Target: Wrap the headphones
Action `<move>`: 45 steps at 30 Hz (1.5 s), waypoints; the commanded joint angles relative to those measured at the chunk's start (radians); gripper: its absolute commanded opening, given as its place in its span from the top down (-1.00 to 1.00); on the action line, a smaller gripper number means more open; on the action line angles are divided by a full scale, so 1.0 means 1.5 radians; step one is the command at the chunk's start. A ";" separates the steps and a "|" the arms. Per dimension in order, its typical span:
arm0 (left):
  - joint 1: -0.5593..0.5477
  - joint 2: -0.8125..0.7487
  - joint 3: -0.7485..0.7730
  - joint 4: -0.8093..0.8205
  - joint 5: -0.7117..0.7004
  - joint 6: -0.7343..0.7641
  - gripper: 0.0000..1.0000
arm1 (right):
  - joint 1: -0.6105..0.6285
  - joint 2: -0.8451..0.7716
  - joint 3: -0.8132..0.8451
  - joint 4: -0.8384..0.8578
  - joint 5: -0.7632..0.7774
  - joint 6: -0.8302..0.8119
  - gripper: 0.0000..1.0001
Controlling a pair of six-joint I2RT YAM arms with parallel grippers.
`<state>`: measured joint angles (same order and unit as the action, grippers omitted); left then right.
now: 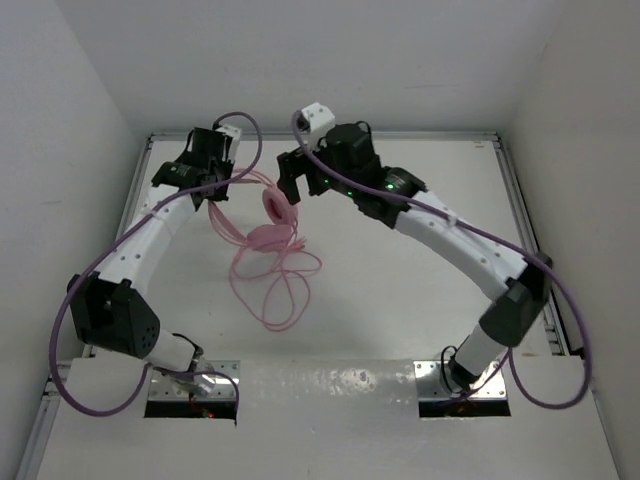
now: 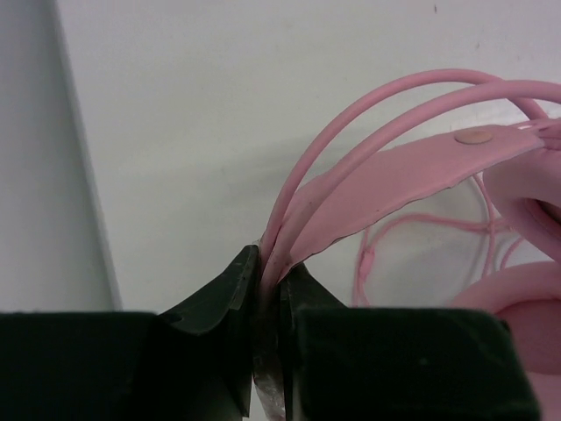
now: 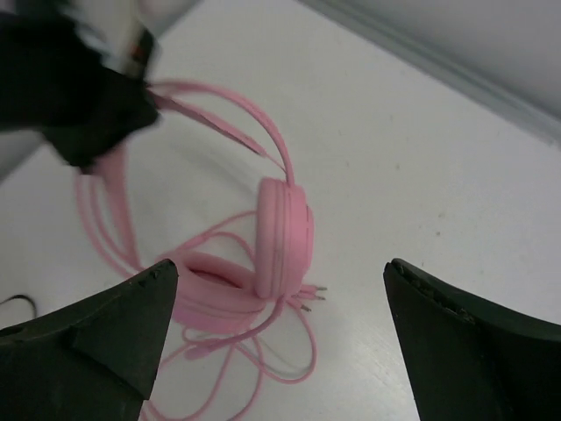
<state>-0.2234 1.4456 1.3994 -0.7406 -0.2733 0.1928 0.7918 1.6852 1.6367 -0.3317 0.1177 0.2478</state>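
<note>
The headphones (image 1: 270,236) are found on the white table (image 1: 420,290), between the two arms, toward the far side and left of the middle. The headband (image 2: 394,171) is pinched between the fingers (image 2: 223,294) of the left gripper (image 2: 267,272), which is closed tight on it. In the left wrist view, two thin pink hoops and the flat pink band are seen rising out of the narrow gap between the jaws and curving off to the right. By this hold the left end of the headband is raised above the table, while the earcups (image 3: 282,230) are seen lower down. One is stood on its edge, and the other is laid flat just beside it and touching it. Whether the upright one rests on the table or hangs from the band cannot be told. The cord (image 1: 278,290) is spread in several loose loops on the table on the near side of the earcups, and some strands are led up toward the left gripper. The right gripper (image 1: 292,178) is held above the table just to the right of the headphones, apart from them. Its jaws are spread wide and nothing is gripped between them. From the right wrist view, the earcups are seen below through the wide gap. Purple cables (image 1: 70,300) are draped along both arms.
</note>
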 commanded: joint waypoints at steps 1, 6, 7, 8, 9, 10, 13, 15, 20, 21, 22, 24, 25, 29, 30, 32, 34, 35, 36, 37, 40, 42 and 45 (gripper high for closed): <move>0.036 0.020 0.074 -0.029 0.061 -0.080 1.00 | -0.001 -0.172 -0.007 0.039 -0.074 -0.041 -0.98; 0.127 0.084 0.239 -0.102 0.220 -0.206 1.00 | -0.004 -0.303 -0.285 0.170 -0.049 -0.035 0.57; 0.132 0.090 0.284 -0.110 0.230 -0.237 1.00 | -0.005 -0.308 -0.320 0.195 -0.034 -0.035 0.66; 0.136 0.092 0.305 -0.113 0.234 -0.249 1.00 | -0.005 -0.306 -0.348 0.214 -0.024 -0.033 0.32; 0.138 0.093 0.325 -0.116 0.239 -0.263 1.00 | -0.005 -0.300 -0.406 0.244 -0.031 -0.033 0.09; 0.137 0.091 0.354 -0.117 0.240 -0.290 1.00 | -0.004 -0.282 -0.452 0.302 -0.046 -0.038 -0.23; 0.137 0.070 0.372 -0.097 0.234 -0.335 1.00 | 0.001 -0.232 -0.473 0.399 -0.115 -0.027 -0.66; 0.137 0.057 0.374 -0.075 0.234 -0.347 1.00 | 0.008 -0.173 -0.446 0.426 -0.109 -0.024 -0.81; 0.137 0.034 0.411 -0.065 0.233 -0.369 1.00 | 0.024 -0.067 -0.380 0.526 -0.024 -0.063 -0.98; 0.137 0.034 0.429 -0.069 0.235 -0.370 1.00 | 0.023 -0.032 -0.369 0.533 -0.010 -0.062 -0.98; 0.138 0.033 0.436 -0.069 0.235 -0.375 1.00 | 0.023 -0.014 -0.360 0.544 -0.002 -0.060 -0.98; 0.137 0.030 0.451 -0.067 0.235 -0.379 1.00 | 0.024 0.032 -0.339 0.564 -0.015 -0.047 -0.98; 0.137 0.032 0.455 -0.067 0.234 -0.386 1.00 | 0.023 0.045 -0.332 0.572 -0.040 -0.036 -0.98; 0.138 0.035 0.465 -0.068 0.239 -0.403 1.00 | 0.023 0.101 -0.336 0.652 -0.026 0.080 -0.84; 0.139 0.036 0.465 -0.069 0.243 -0.410 1.00 | 0.024 0.113 -0.332 0.668 -0.006 0.099 -0.78; 0.141 0.037 0.464 -0.070 0.256 -0.419 1.00 | 0.023 0.155 -0.302 0.668 0.043 0.132 -0.59; 0.141 0.037 0.462 -0.068 0.266 -0.426 1.00 | 0.023 0.193 -0.265 0.667 0.066 0.145 -0.40; 0.141 0.037 0.462 -0.067 0.266 -0.427 1.00 | 0.023 0.204 -0.255 0.667 0.079 0.146 -0.25; 0.142 0.038 0.457 -0.066 0.265 -0.428 1.00 | 0.023 0.213 -0.240 0.667 0.086 0.151 0.03; 0.144 0.038 0.453 -0.066 0.258 -0.429 1.00 | 0.023 0.210 -0.241 0.666 0.094 0.153 0.67; 0.168 0.042 0.429 -0.063 0.249 -0.429 1.00 | 0.024 0.154 -0.282 0.653 0.097 0.156 1.00; 0.193 0.049 0.409 -0.056 0.249 -0.436 1.00 | 0.034 0.114 -0.318 0.602 0.095 0.129 1.00; 0.204 0.063 0.370 -0.026 0.280 -0.450 1.00 | 0.069 0.053 -0.325 0.485 0.097 0.060 1.00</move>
<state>0.0517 1.5425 1.9770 -0.9020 0.1009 -0.4030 0.8413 1.8874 1.1435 0.4808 0.2459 0.4263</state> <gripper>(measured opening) 0.104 0.001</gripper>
